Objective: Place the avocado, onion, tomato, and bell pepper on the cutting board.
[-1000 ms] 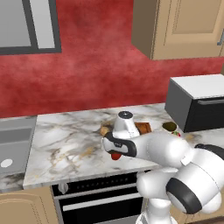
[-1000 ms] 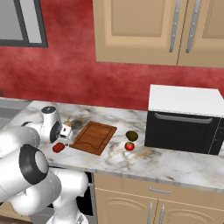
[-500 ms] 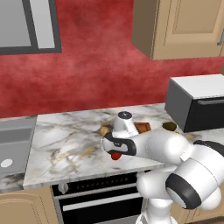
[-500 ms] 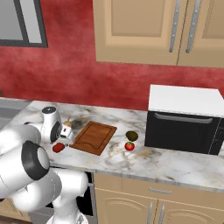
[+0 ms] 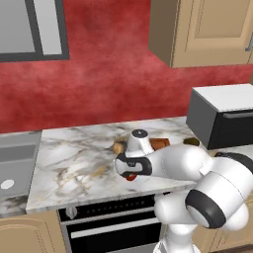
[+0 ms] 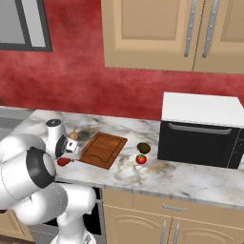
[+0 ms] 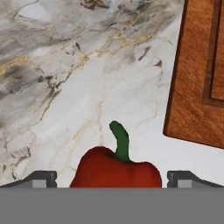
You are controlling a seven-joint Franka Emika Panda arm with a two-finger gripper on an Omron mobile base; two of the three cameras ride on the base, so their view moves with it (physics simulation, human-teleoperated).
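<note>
Tool (image 7: pixel 112 178) jaws stand wide apart on either side of the bell pepper (image 7: pixel 116 168), gripping nothing, on the marble surface (image 7: pixel 65 87) beside the cutting board (image 7: pixel 197 74).

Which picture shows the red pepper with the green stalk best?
The hand view: the dark red, lumpy bell pepper with its green stem sits close up between the open jaws. The right base view shows it small on the counter; in the left base view the arm mostly hides it.
</note>
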